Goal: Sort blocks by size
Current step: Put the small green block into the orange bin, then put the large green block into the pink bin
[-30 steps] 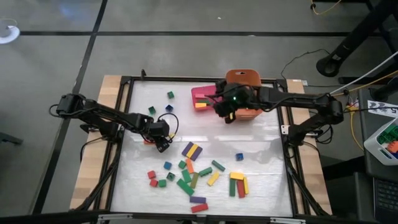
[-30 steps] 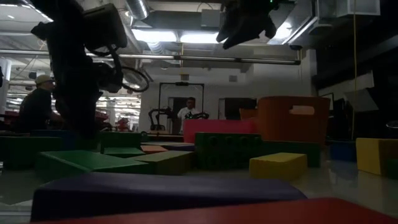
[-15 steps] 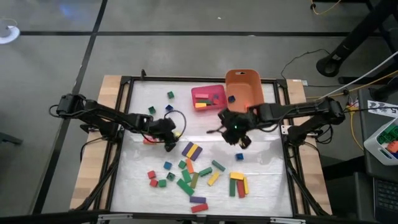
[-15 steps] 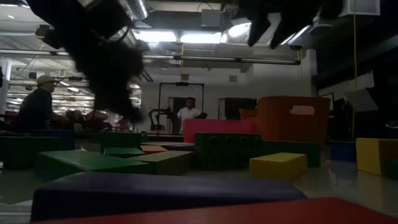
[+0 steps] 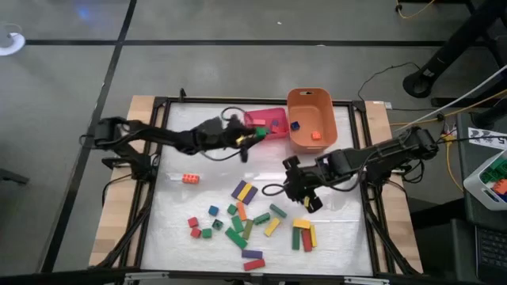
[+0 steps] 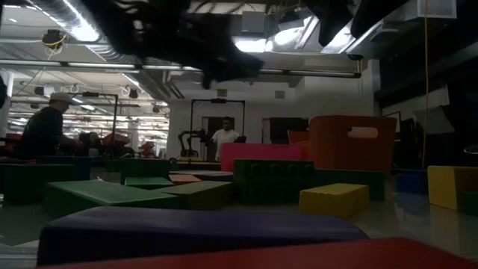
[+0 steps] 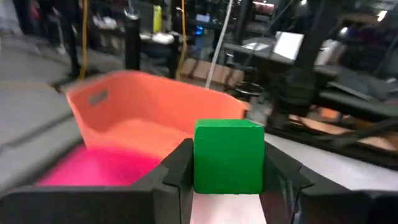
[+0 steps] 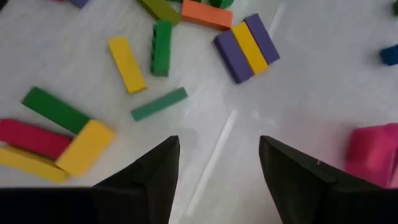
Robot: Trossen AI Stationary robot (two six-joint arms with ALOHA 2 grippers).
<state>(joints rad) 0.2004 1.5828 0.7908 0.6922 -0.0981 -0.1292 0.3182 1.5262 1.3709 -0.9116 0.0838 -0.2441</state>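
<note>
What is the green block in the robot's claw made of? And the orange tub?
The green block, pinched by the left gripper, looks like painted wood or hard plastic: flat matte faces, crisp edges, no dent where the fingers press. I cannot tell which. The orange tub looks like moulded plastic: thin smooth walls, rounded corners, one even colour with a soft sheen.

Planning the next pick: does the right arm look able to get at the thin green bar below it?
Probably yes. The right gripper hangs open over bare table, and the thin green bar lies flat by itself ahead of its fingers, nothing between.
</note>
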